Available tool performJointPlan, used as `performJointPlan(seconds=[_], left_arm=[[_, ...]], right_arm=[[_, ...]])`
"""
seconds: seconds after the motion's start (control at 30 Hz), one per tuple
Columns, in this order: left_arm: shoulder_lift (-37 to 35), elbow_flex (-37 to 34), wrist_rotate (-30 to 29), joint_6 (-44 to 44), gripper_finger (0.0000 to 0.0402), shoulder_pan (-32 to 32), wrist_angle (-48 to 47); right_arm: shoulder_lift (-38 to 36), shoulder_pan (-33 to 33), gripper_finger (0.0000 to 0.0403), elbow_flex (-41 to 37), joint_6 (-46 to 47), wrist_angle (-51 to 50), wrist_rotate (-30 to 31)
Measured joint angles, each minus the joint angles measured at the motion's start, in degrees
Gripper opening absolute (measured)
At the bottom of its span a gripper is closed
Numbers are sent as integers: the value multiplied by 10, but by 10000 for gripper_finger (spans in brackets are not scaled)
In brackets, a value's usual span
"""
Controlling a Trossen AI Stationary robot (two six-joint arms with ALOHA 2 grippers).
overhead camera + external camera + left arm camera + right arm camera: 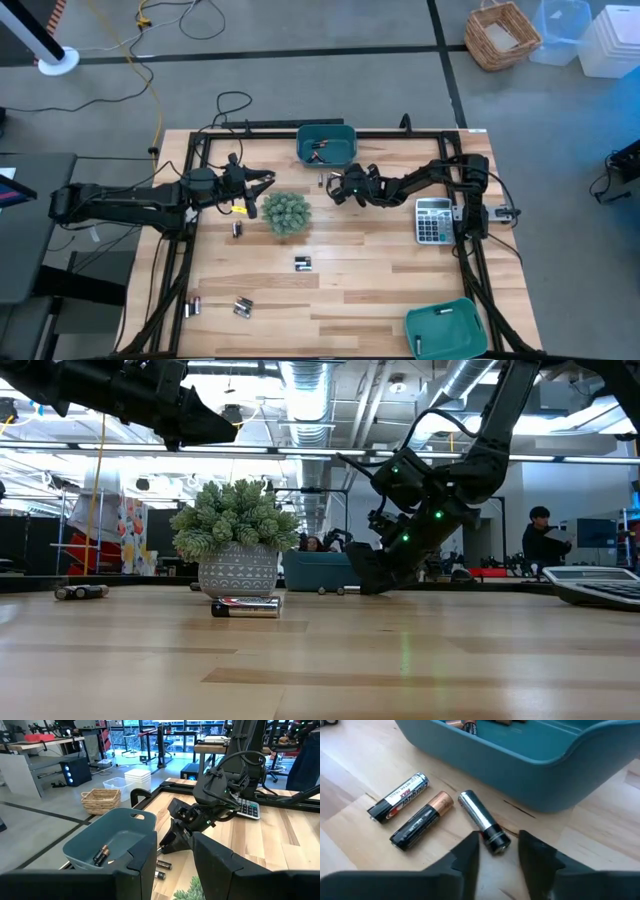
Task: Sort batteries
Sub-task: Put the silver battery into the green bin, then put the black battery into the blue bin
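My right gripper (497, 852) is down at the tabletop just in front of the far teal bin (327, 143), closing on a silver and black battery (482, 820). Two more batteries (421, 820) (400, 797) lie flat on the wood beside it. The bin holds a few batteries (100, 855). My left gripper (172, 865) hovers above the table's left part, level and open, with nothing between its fingers. Other batteries lie on their sides on the wood (237, 229) (303, 263) (243, 307). My right gripper has the battery's dark near end (495, 840) between its two fingers (470, 851), which lie across it. It comes slanting down from the table's right. The battery lies flat on the wood, its silver end pointing toward the bin.
A potted plant (285, 213) stands left of centre, close to my left gripper. A grey calculator (433, 220) lies at the right, by the right arm's base. A second teal bin (447, 328) sits at the near right corner. A yellow tag (240, 208) hangs on my left gripper.
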Motion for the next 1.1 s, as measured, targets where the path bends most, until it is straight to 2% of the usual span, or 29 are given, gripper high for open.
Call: performJointPlan(seconds=[0.23,0.43,0.8,0.93,1.1], left_arm=[[0,0,0,0,118,0,0],[0,0,0,0,118,0,0],[0,0,0,0,118,0,0],[0,0,0,-3,118,0,0],[0,0,0,-7,118,0,0]], right_arm=[[0,0,49,0,0,-2,-1],[0,0,5,0,0,-3,-5],[0,3,3,0,-1,-2,-7],[-15,15,25,-1,-36,-12,-17],[-67,44,72,-1,-46,-51,-21]])
